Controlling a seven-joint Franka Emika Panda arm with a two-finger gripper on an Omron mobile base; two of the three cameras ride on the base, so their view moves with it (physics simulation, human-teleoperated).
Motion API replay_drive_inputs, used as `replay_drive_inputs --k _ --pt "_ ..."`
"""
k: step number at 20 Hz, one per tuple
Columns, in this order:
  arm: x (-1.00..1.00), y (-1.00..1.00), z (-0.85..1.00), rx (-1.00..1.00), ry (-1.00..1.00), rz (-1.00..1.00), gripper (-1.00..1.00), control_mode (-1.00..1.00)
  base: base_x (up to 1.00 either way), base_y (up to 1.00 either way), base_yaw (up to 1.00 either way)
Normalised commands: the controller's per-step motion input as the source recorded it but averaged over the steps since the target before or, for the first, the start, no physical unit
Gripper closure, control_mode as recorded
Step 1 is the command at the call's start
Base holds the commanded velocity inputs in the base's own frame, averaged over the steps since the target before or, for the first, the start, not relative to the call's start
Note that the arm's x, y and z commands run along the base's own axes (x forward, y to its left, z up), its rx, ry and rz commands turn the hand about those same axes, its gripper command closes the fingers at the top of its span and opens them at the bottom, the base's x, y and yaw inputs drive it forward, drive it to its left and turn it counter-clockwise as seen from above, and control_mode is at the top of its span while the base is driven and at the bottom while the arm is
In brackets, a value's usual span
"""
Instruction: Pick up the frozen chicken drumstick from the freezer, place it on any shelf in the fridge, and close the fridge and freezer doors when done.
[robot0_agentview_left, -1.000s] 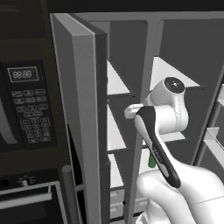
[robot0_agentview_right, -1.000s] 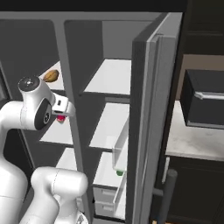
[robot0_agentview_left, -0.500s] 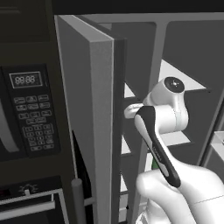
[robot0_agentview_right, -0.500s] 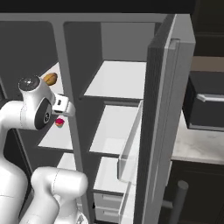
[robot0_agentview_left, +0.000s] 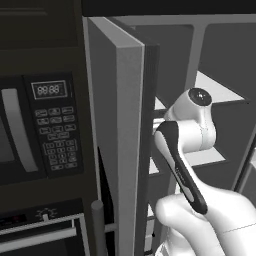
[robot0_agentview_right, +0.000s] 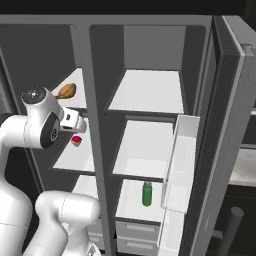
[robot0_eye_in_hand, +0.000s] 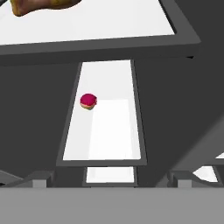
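frozen chicken drumstick (robot0_agentview_right: 66, 91), lumpy golden-brown, on flat white freezer shelf (robot0_agentview_right: 75, 87); gripper state unclear

Whole picture shifts in both base views compared to a second ago, so the base is driving, not the stuff moving. The freezer door (robot0_agentview_left: 117, 145) edge now sits much further right and closer in the left view. On the right side, the fridge door (robot0_agentview_right: 227, 135) slides toward the frame edge.
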Motion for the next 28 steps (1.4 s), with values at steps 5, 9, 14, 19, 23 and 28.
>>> replay_drive_inputs --k 5,9,14,19,23,28 --pt "0.0 0.0 0.0 0.0 0.0 0.0 -1.0 1.0 0.0 0.2 0.0" --pt "0.0 0.01 0.25 0.0 0.0 0.0 -1.0 -1.0 0.0 0.02 0.0" --pt "0.08 0.05 0.76 0.01 0.0 -0.05 -1.0 -1.0 0.0 0.0 0.0" --pt "0.21 0.19 0.9 0.01 0.0 -0.09 -1.0 -1.0 0.0 0.0 0.0" --pt "0.39 0.39 0.45 0.14 0.0 -0.09 -1.0 -1.0 0.0 0.0 0.0" --pt "0.37 0.21 -0.11 0.13 0.0 -0.01 -1.0 -1.0 0.0 0.0 0.0"
